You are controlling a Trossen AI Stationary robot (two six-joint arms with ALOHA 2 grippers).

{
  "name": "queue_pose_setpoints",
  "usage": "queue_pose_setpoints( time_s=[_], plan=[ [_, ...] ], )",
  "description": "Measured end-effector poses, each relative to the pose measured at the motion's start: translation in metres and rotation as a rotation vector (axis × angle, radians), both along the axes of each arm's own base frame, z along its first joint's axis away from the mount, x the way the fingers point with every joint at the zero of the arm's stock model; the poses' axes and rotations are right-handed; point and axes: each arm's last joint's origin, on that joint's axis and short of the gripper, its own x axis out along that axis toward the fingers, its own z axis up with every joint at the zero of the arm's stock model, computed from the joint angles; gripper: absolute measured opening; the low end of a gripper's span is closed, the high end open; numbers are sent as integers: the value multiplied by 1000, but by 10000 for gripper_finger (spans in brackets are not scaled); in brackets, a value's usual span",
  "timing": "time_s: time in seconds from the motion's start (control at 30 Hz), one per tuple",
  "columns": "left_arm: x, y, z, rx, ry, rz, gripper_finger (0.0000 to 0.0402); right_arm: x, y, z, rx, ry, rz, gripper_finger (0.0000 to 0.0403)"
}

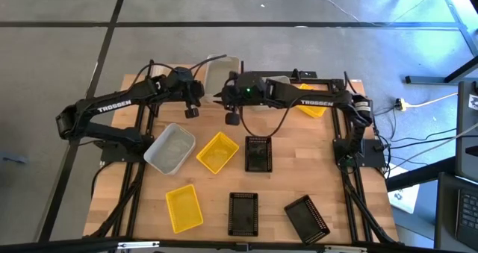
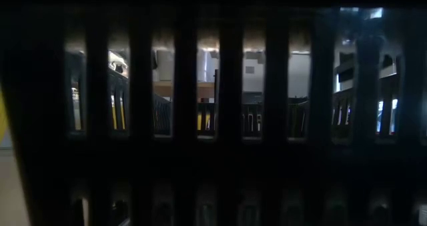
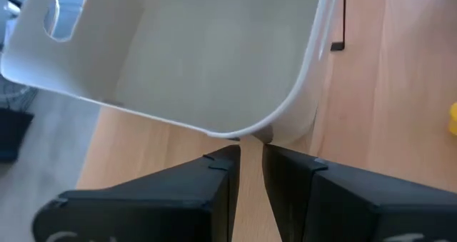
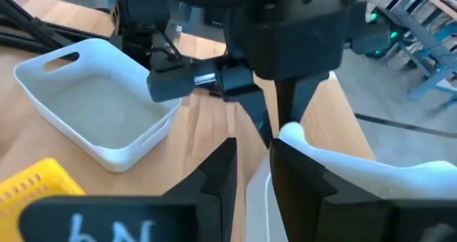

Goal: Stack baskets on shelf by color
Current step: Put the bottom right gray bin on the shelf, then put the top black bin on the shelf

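Both dark arms reach in from the left and right sides of the butcher-block wooden table [image 1: 284, 182], elbows out, wrists meeting at one translucent white plastic basket [image 1: 222, 72] below them. The left gripper [image 3: 246, 153] is empty above a rounded corner of that basket's thin, smooth rim, its two flat black fingers [image 3: 221, 172] nearly together. The right gripper [image 4: 251, 150] is likewise empty, part open in the air above the basket, facing the other arm's wrist head-on. Just beyond the left gripper, toward the near side, a second white-grey rectangular basket with a handle slot [image 1: 170, 148] sits tilted on the wood, and touching its corner lies a yellow slotted plastic basket [image 1: 217, 152]. Beside that, below the right gripper, stands a black perforated basket [image 1: 258, 153]. Another yellow basket [image 1: 313, 108] peeks from under the right arm. Well apart, along the near edge, lie a third yellow basket [image 1: 184, 207] and two more black perforated ones [image 1: 243, 213] [image 1: 307, 218], with bare wood between them. The low camera looks straight through the slots of a black basket wall [image 2: 213, 166].
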Motion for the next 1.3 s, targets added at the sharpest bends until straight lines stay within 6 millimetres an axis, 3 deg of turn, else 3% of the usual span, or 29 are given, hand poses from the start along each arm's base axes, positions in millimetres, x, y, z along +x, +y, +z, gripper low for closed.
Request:
queue_pose_setpoints(
  time_s=[0.4, 0.6, 0.77, 1.07, 1.3],
  plan=[
    [-6, -2, 5, 21, -5, 39, 53, -8, -3, 0, -8, 66, -44, 86],
    [-22, -11, 20, 37, -66, 74, 53, -29, 0, 15, -37, 147, -67, 86],
    [-38, -25, 35, 29, -162, 91, 54, -48, 2, 24, 3, 218, 22, 86],
    [-60, -47, 55, 32, -320, 69, 53, -83, 3, 8, 261, 527, 185, 86],
    [-77, -57, 66, 50, -407, 69, 53, -89, 11, -10, 298, 722, 237, 86]
  ],
)
